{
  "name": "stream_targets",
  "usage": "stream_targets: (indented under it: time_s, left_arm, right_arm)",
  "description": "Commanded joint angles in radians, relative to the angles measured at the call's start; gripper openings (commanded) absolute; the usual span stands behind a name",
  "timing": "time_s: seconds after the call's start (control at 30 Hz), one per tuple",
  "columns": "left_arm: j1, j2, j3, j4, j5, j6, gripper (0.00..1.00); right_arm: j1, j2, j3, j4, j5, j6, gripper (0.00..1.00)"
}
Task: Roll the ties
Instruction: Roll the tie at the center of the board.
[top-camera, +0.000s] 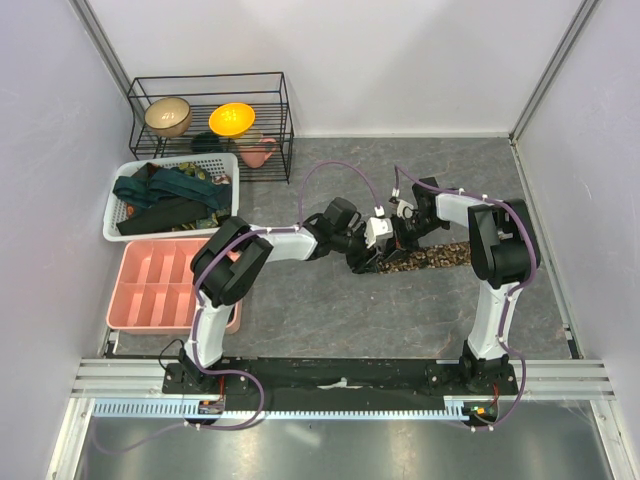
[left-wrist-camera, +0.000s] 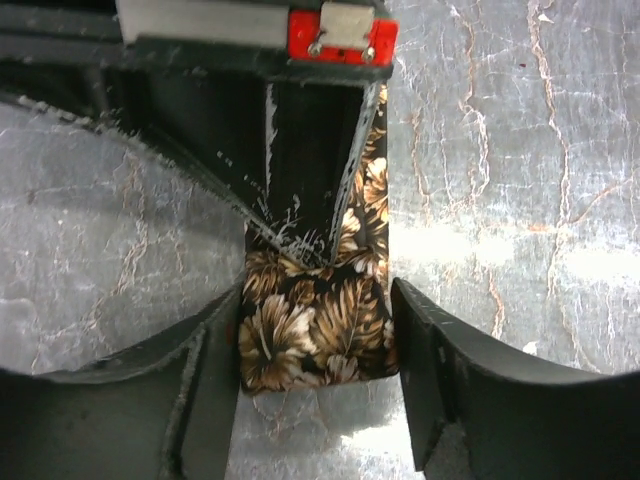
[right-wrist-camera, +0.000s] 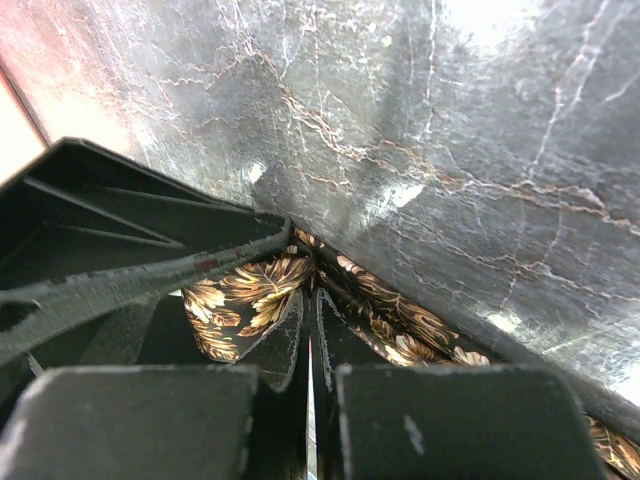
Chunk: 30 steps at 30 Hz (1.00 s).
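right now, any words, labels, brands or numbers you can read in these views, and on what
No text can be read in any view.
The red plate above the brown leaf-print tie carries only screws.
The pink tray and white basket show no labels.

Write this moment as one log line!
task: roll brown leafy tie | left tool: open around its end | right tool: shut on it

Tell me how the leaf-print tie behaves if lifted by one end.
Probably floppy: the tie lies flat as a thin fabric strip, so a lifted end would likely drape. Likely light, being so thin. Pushed, it may bunch.
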Motion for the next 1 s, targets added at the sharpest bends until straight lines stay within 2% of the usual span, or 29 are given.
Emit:
stream_targets:
  time_s: [0.0,0.1,0.13,0.23,0.33,0.4,0.43,0.47,0.6,0.77,0.87,0.97]
  left_arm:
    - [-0.008,0.035,0.077,-0.083,-0.017,-0.024,0.58]
    - [-0.015,0.032,0.072,-0.107,-0.026,0.006,0.48]
    - [-0.023,0.023,0.071,-0.126,-0.043,0.04,0.39]
    - [-0.023,-0.002,0.046,-0.192,-0.101,0.098,0.22]
    - [-0.014,-0.031,0.013,-0.244,-0.158,0.127,0.15]
    - [0.0,-0.029,0.019,-0.279,-0.169,0.126,0.12]
    - [0.005,-0.029,0.014,-0.296,-0.168,0.126,0.1]
    - [0.008,-0.032,0.006,-0.296,-0.172,0.127,0.1]
    - [0.018,-0.029,0.006,-0.307,-0.169,0.143,0.06]
    - [0.025,-0.025,0.011,-0.321,-0.148,0.158,0.05]
    - [0.032,-0.036,0.012,-0.322,-0.138,0.164,0.05]
    - [0.035,-0.06,0.032,-0.335,-0.113,0.176,0.07]
  right_arm:
    - [0.021,0.071,-0.009,0.043,0.217,-0.052,0.0]
    - [0.028,0.079,0.005,0.042,0.205,-0.049,0.0]
    - [0.033,0.082,0.012,0.043,0.194,-0.051,0.0]
    - [0.044,0.102,0.06,0.056,0.177,-0.04,0.0]
    - [0.056,0.142,0.146,0.053,0.148,-0.022,0.0]
    - [0.056,0.148,0.207,0.009,0.113,-0.028,0.02]
    - [0.051,0.139,0.23,-0.015,0.104,-0.049,0.05]
    - [0.047,0.128,0.229,-0.048,0.085,-0.055,0.14]
    - [-0.004,0.041,0.181,-0.091,0.042,-0.063,0.25]
    - [-0.027,0.013,0.132,-0.061,-0.005,-0.029,0.23]
    - [-0.012,0.049,0.132,-0.064,0.025,-0.043,0.17]
    - [0.01,0.094,0.129,-0.065,0.099,-0.063,0.14]
